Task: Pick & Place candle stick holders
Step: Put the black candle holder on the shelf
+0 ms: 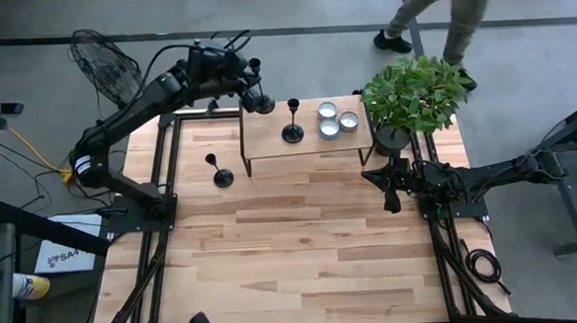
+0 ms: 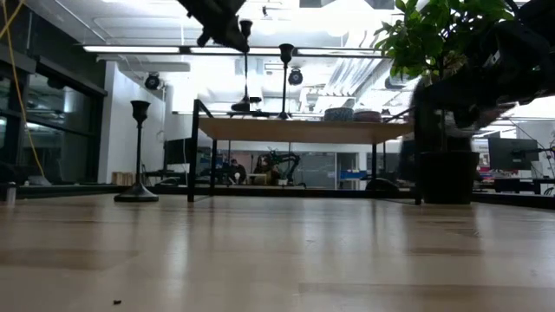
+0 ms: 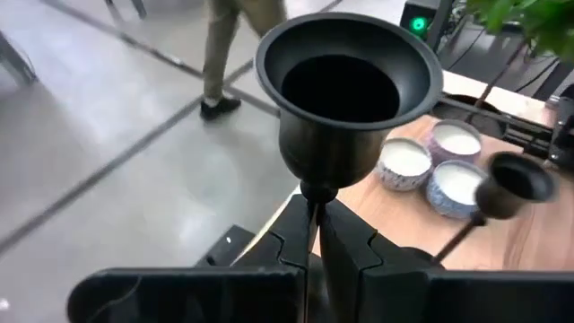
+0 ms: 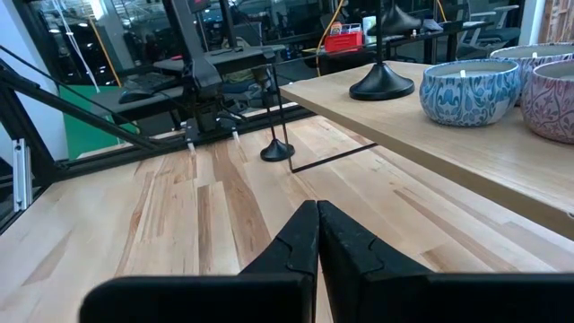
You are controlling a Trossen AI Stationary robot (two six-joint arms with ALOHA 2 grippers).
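Observation:
My left gripper [image 1: 247, 75] [image 3: 314, 213] is shut on a black candle stick holder [image 2: 246, 69] and carries it over the far left corner of a small raised wooden shelf [image 1: 307, 141]. A second holder [image 1: 293, 130] stands by its round base on the shelf. A third holder [image 1: 221, 175] [image 2: 139, 152] stands on the table, left of the shelf. My right gripper [image 1: 391, 194] [image 4: 317, 235] waits shut, low at the table's right side. My left gripper pinches the holder's thin stem [image 3: 311, 199] just below its cup top [image 3: 345, 85], between its two fingers. The fingers slant slightly downward from the table's left and lie across the stem. The holder hangs upright, its round base [image 2: 245, 106] clear above the shelf top.
Three candle tins [image 1: 336, 121] sit on the shelf's right half. A potted plant [image 1: 414, 96] stands at the shelf's right end. A fan [image 1: 100, 63] is off the far left corner. A person [image 1: 439, 10] walks beyond the far edge. The table's near half is bare wood [image 1: 304, 269].

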